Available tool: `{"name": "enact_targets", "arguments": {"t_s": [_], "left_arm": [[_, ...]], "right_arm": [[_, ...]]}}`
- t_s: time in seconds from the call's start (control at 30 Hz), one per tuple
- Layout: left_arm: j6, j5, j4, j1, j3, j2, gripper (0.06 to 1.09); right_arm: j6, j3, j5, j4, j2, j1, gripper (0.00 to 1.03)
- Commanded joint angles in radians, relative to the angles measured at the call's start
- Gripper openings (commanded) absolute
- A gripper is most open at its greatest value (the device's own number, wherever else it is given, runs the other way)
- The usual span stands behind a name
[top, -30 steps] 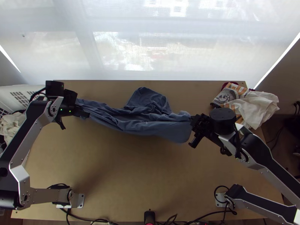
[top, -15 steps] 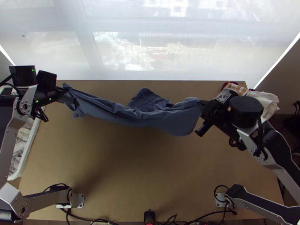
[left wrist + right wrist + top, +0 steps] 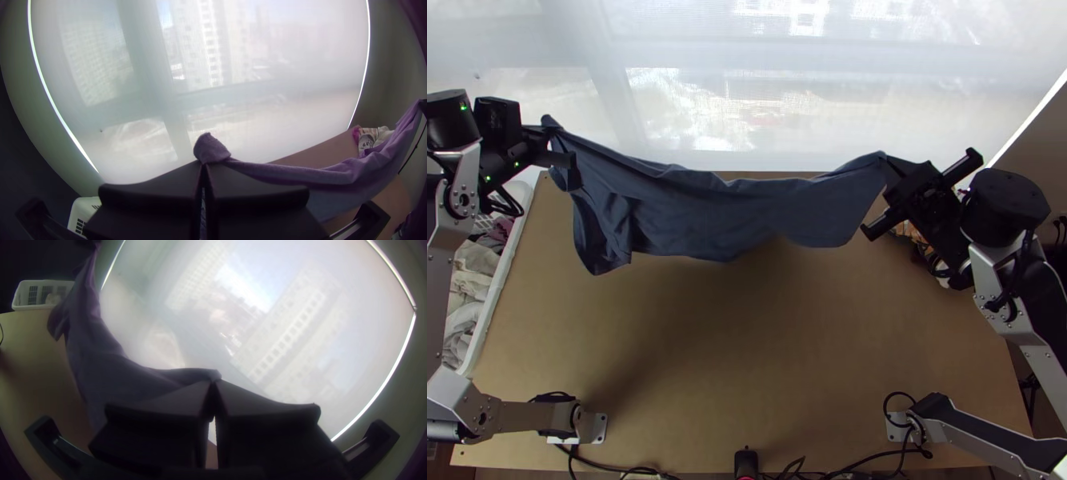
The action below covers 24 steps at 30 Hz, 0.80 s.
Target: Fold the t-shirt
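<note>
In the top view the blue t-shirt (image 3: 707,208) hangs stretched between both grippers, its upper edge sagging slightly and its left end drooping in folds. My left gripper (image 3: 555,144) holds one upper corner at the far left; my right gripper (image 3: 891,164) holds the other at the right. In the left wrist view a small tuft of the t-shirt (image 3: 211,149) sticks out past the closed tips of my left gripper (image 3: 204,165). The right wrist view has my right gripper (image 3: 214,384) shut on an edge of the t-shirt (image 3: 106,360).
A white basket (image 3: 507,272) with crumpled cloths stands at the table's left edge. Other cloths lie at the back right, partly behind the right arm. The wooden table (image 3: 747,368) stretches out in front of the t-shirt, with a shaded window behind.
Both grippers have moved apart and up the picture with the t-shirt. The cloth, bunched between the grippers before, is now lifted higher and more spread out, its left part hanging down.
</note>
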Motion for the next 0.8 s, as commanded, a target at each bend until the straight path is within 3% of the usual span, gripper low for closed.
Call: {"name": "enact_targets", "arguments": {"t_s": [0.0,0.2,0.37,0.6,0.77], "left_arm": [[-0.054,-0.007,0.145,-0.022,0.109,0.109,0.09],[-0.136,-0.039,0.254,-0.046,0.125,0.121,0.09],[-0.156,0.015,0.088,-0.103,0.076,0.083,0.09],[-0.077,0.153,-0.117,-0.160,-0.279,-0.103,0.09],[-0.009,0.191,-0.246,-0.149,-0.490,-0.226,0.09]], "right_arm": [[-0.033,0.016,0.034,0.212,0.045,-0.053,0.02],[-0.042,0.004,0.056,0.307,0.043,-0.084,0.02],[-0.042,-0.075,0.056,0.158,-0.046,-0.048,0.02],[-0.029,-0.196,0.056,-0.071,-0.213,0.021,0.02],[0.010,-0.208,0.054,-0.246,-0.273,0.062,0.02]]}}
